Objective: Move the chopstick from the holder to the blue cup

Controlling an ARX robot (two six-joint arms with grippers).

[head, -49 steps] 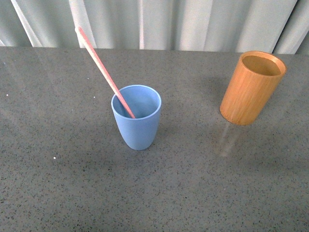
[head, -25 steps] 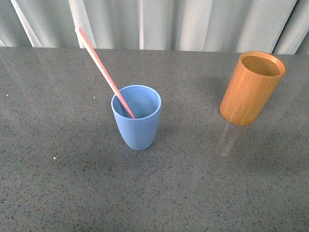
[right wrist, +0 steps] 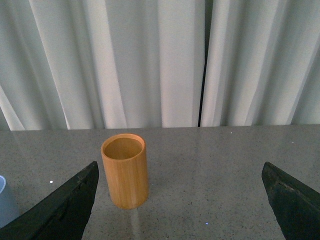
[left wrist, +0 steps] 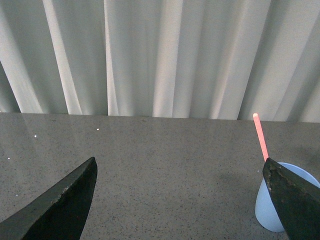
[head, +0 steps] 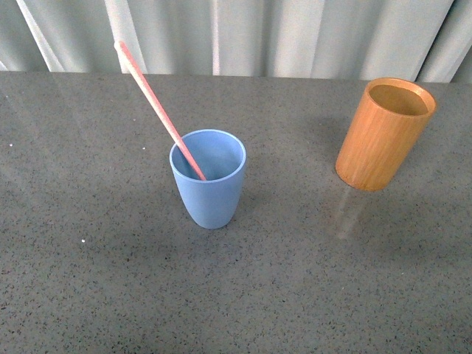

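A pale pink chopstick [head: 156, 104] leans out of the light blue cup [head: 209, 179] at the middle of the table, its top tilted to the back left. The orange-brown wooden holder [head: 384, 134] stands upright to the right, with nothing showing above its rim. Neither arm appears in the front view. In the left wrist view my left gripper [left wrist: 185, 200] is open over bare table, with the blue cup [left wrist: 277, 200] and chopstick [left wrist: 260, 136] beside one finger. My right gripper [right wrist: 182, 200] is open too, well back from the holder [right wrist: 125, 170].
The tabletop [head: 88, 280] is dark grey speckled stone. Pale pleated curtains [head: 280, 33] hang along its far edge. A sliver of the blue cup [right wrist: 6, 205] shows at the edge of the right wrist view.
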